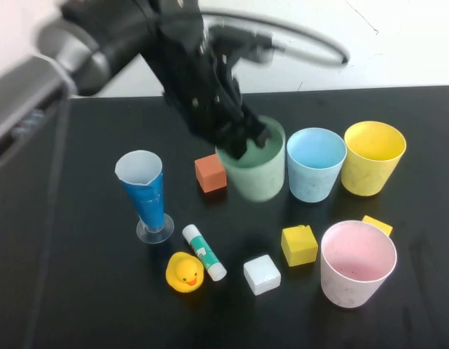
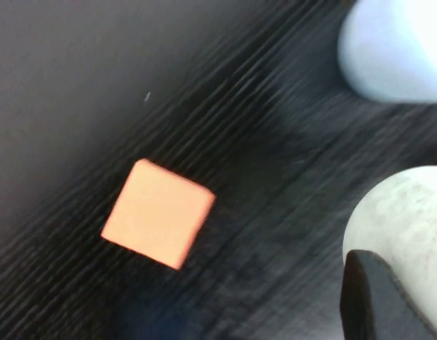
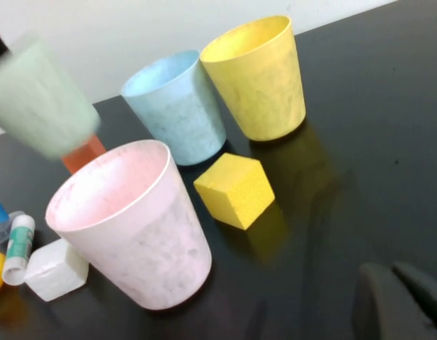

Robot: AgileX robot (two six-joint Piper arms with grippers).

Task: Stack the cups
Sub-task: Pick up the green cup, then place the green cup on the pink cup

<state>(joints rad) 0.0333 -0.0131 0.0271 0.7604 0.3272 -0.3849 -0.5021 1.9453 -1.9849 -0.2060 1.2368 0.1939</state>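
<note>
The black tabletop [image 1: 78, 291] carries all items but the green cup. The left arm reaches in from the rear-left; the left gripper [image 1: 242, 138] sits at the rim of the pale green tapered plastic cup [image 1: 257, 174], one finger inside the cup, clamped on its wall. That cup appears tilted and raised in the right wrist view. To its right stand the light blue tapered plastic cup [image 1: 315, 163], then the yellow tapered plastic cup [image 1: 372, 158]. The pink-white tapered plastic cup [image 1: 356, 263] stands near the front right. An orange cube [image 1: 210, 173] lies just beside the green cup. The right gripper [image 3: 399, 301] shows only in its wrist view; it is shut and empty.
</note>
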